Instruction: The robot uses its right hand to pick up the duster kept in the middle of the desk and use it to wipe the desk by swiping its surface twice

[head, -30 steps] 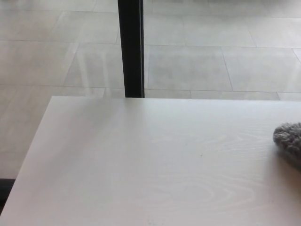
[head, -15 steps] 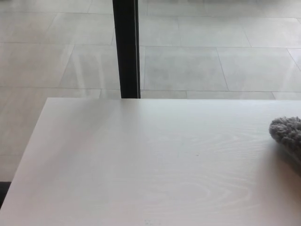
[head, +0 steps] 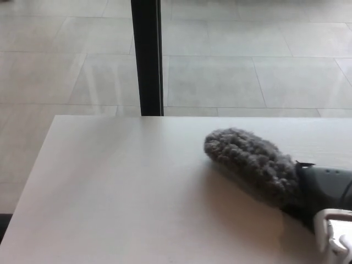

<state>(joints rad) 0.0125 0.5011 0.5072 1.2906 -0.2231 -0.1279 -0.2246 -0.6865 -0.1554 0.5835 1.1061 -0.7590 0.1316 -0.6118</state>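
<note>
The duster (head: pixel 250 159) is a grey fluffy mop head lying across the white desk (head: pixel 121 192), reaching from the right toward the middle. Its right end disappears into my black right hand (head: pixel 324 187), which comes in from the picture's right edge and is shut on the duster's hidden handle. A white wrist part (head: pixel 333 236) shows below the hand at the bottom right corner. The duster's fluffy underside rests on the desk surface. My left hand is not in view.
A black vertical post (head: pixel 147 55) stands just behind the desk's far edge, left of centre. Beyond it lies a pale tiled floor (head: pixel 247 66). The desk's left edge runs diagonally down to the bottom left.
The duster has swept far to the left across the desk, from the right edge toward the middle, and my right hand has come into view behind it. The camera barely shifted.
</note>
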